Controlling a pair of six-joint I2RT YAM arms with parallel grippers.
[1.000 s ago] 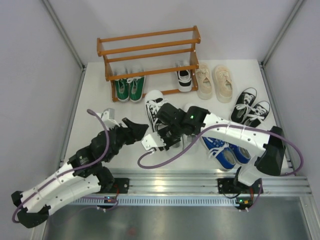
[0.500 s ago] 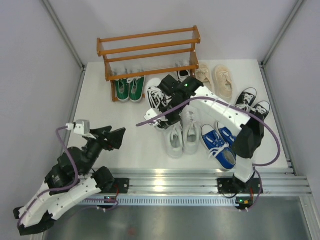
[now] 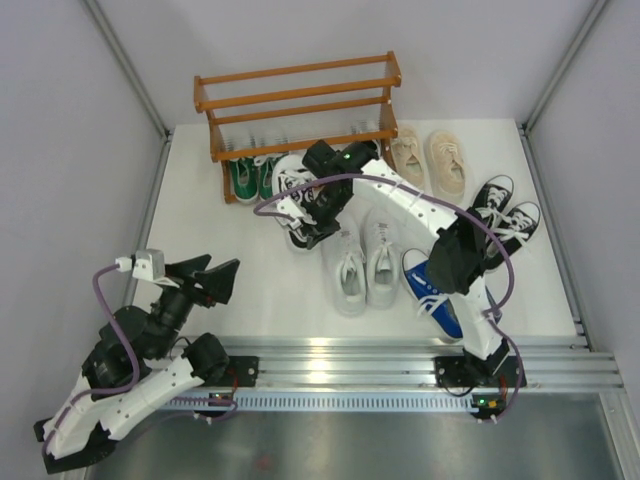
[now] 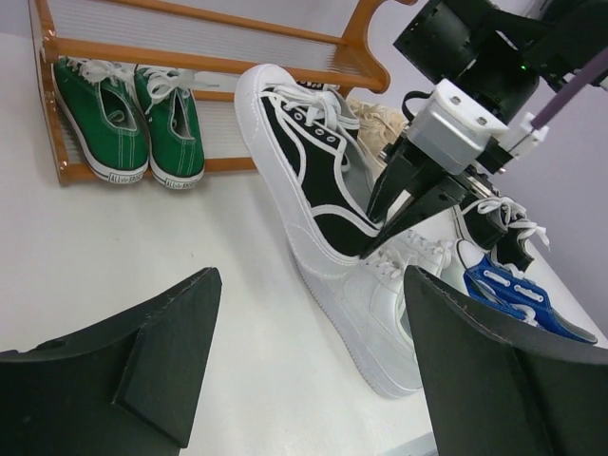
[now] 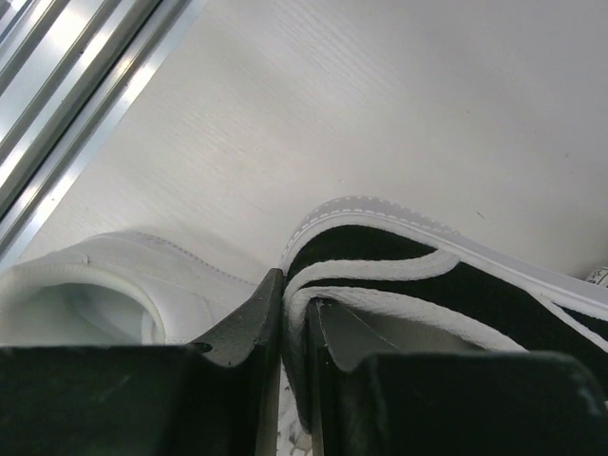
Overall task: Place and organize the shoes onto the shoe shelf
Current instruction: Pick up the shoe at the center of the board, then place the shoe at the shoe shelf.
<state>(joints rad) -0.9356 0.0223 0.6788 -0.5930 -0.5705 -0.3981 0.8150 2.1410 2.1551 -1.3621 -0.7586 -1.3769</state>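
Observation:
The orange-brown shoe shelf [image 3: 295, 100] stands at the back, with the green pair [image 3: 250, 178] on its bottom tier at the left. My right gripper [image 3: 318, 215] is shut on the heel collar of one black-and-white shoe [image 3: 293, 188] and holds it just in front of the shelf, beside the green pair. The right wrist view shows its fingers [image 5: 249, 328] pinching the shoe's collar [image 5: 427, 275]. My left gripper [image 3: 208, 280] is open and empty at the near left. The left wrist view shows the held shoe [image 4: 313, 161], the green pair [image 4: 123, 123] and the shelf [image 4: 209, 57].
The plain white pair [image 3: 360, 260] lies mid-table, and the blue pair [image 3: 435, 290] is partly under the right arm. The black canvas pair [image 3: 505, 215] is at the right and the beige pair [image 3: 432, 160] at the back right. A metal rail [image 3: 400, 365] runs along the near edge.
My right arm has carried the black-and-white shoe back and left, from mid-table to the front of the shelf. My left arm has drawn back to the near left, open.

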